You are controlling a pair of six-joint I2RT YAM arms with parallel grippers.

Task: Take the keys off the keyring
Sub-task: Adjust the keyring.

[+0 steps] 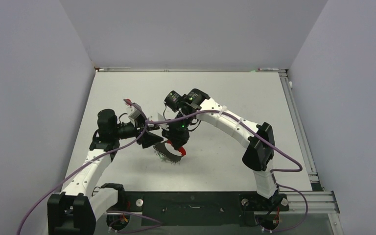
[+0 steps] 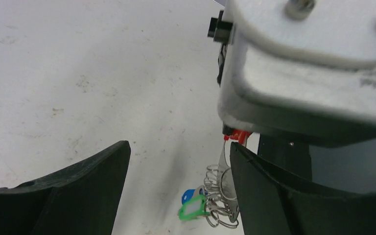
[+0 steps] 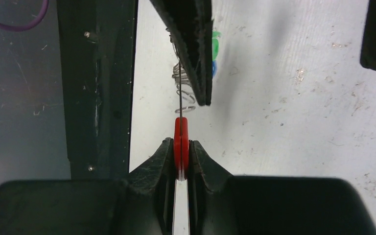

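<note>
My right gripper is shut on the keyring's red strap and holds it on edge above the table. A thin metal piece runs from the strap to a bunch of silver rings and keys hanging below. In the left wrist view the keys carry a green tag and a blue tag. My left gripper is open, and the bunch hangs beyond its right finger. From above, both grippers meet over the keys at mid table.
The right arm's wrist housing fills the upper right of the left wrist view, close to the left fingers. The white table has raised rails at its back and right edges. Purple cables trail along both arms.
</note>
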